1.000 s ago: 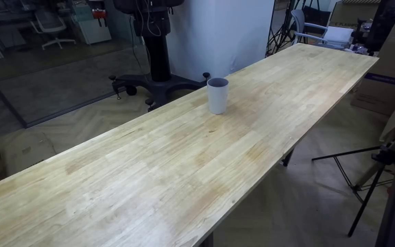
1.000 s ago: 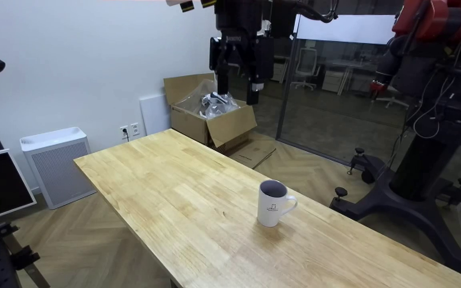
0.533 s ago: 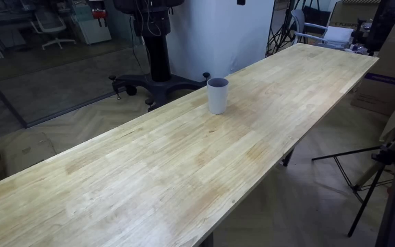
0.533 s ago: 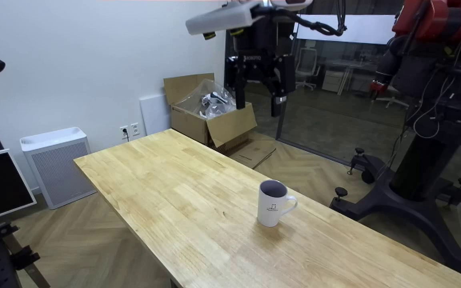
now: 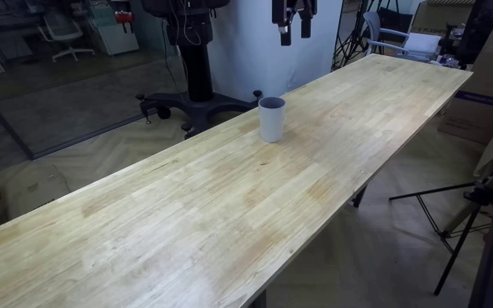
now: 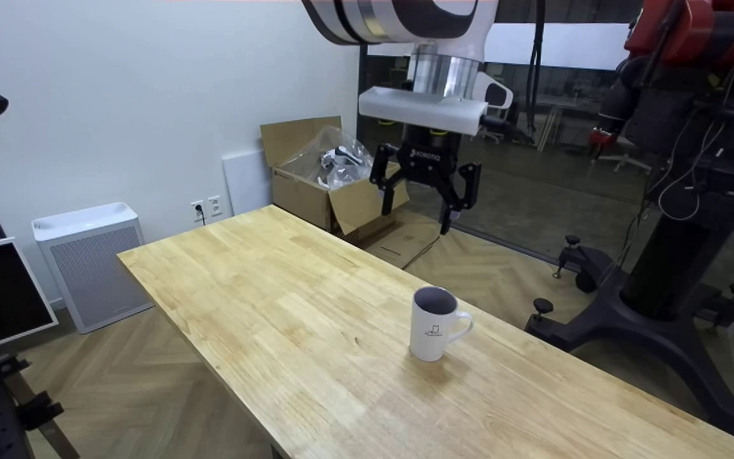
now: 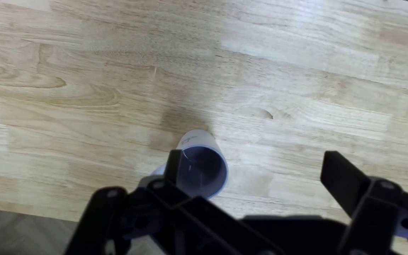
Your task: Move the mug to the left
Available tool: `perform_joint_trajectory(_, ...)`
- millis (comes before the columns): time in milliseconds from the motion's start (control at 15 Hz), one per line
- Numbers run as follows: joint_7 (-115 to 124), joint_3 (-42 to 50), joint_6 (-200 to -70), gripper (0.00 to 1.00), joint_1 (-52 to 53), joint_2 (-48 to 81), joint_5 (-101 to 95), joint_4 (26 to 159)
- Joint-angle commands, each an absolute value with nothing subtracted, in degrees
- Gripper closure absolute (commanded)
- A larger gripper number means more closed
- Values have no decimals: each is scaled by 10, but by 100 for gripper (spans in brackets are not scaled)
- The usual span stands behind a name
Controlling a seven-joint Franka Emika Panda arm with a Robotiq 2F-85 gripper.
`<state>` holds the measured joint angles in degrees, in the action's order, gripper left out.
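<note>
The mug (image 5: 271, 125) is white-grey with a dark interior and stands upright on the long wooden table (image 5: 212, 205). In an exterior view the mug (image 6: 427, 335) shows a small print, and its handle (image 6: 464, 326) points towards the table's edge on the right. My gripper (image 6: 417, 217) is open and empty, pointing down, well above the mug; the gripper (image 5: 296, 37) also shows at the top of an exterior view. In the wrist view the gripper (image 7: 252, 163) has its left finger (image 7: 173, 166) overlapping the mug (image 7: 204, 171) and partly hiding the handle. The right finger (image 7: 345, 180) is over bare wood.
A cardboard box (image 6: 367, 204) stands on the floor beyond the table's end, near a white air purifier (image 6: 96, 268). A dark wheeled stand (image 6: 647, 331) is on the floor beside the table's long edge. A tripod (image 5: 456, 231) stands on the floor across the table.
The arm has come down, with the gripper lower and nearer the mug; the gripper has entered an exterior view from the top. It has stayed open. The mug has not moved.
</note>
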<state>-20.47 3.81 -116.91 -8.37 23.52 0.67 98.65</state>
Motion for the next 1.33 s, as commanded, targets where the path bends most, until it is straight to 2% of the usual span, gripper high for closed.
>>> perform_joint_trajectory(0,-207,32,-1164,0,-89,243,5,977)
perform_joint_trajectory(600,-170,34,-1283,0,-85,356,-22,910)
perform_joint_trajectory(1267,-181,13,-1240,0,-91,495,-12,793)
